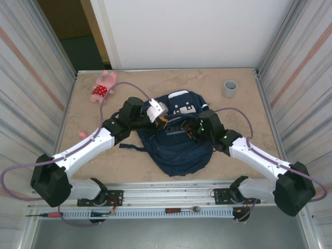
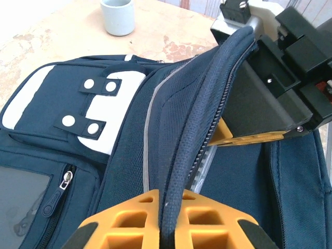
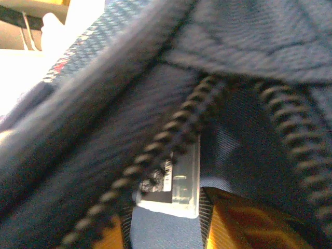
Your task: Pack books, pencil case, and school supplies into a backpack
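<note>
From above, the one large navy fabric backpack (image 1: 179, 148) lies centred on the worktop (image 1: 109, 161), lengthwise away from the bases; the left wrist view has the left pincer (image 2: 166, 207) clamped on its raised zip lip; the right wrist view has the right pincer (image 3: 168, 212) inside, jaws flanking one clear flat pack (image 3: 182, 174), grip unclear.

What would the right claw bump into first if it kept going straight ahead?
Probably the small clear pack right ahead of the right claw, beside the backpack's zipper; blue lining lies behind. Blurry view, so depth is unsure.
</note>
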`<state>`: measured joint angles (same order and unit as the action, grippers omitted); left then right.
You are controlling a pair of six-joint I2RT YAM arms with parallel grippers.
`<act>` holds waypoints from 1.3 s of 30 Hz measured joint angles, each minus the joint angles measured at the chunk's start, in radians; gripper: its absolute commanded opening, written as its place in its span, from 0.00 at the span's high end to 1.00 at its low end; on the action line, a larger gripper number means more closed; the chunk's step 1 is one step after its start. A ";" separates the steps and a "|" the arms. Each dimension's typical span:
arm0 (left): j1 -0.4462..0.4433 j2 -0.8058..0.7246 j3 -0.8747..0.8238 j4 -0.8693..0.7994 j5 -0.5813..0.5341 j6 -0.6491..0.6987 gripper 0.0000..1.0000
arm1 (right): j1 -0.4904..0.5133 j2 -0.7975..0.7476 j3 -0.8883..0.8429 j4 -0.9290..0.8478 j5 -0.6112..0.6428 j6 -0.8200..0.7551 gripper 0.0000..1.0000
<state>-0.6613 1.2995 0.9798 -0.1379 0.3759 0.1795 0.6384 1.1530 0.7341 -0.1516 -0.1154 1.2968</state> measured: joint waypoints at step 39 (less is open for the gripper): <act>0.022 0.070 -0.027 0.068 0.185 0.119 0.85 | -0.089 -0.011 0.283 -0.304 -0.257 -1.740 0.25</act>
<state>-0.6395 1.3697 0.9524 -0.0700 0.5610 0.2985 0.5495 1.1419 1.0172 -0.4561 -0.3725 -0.4435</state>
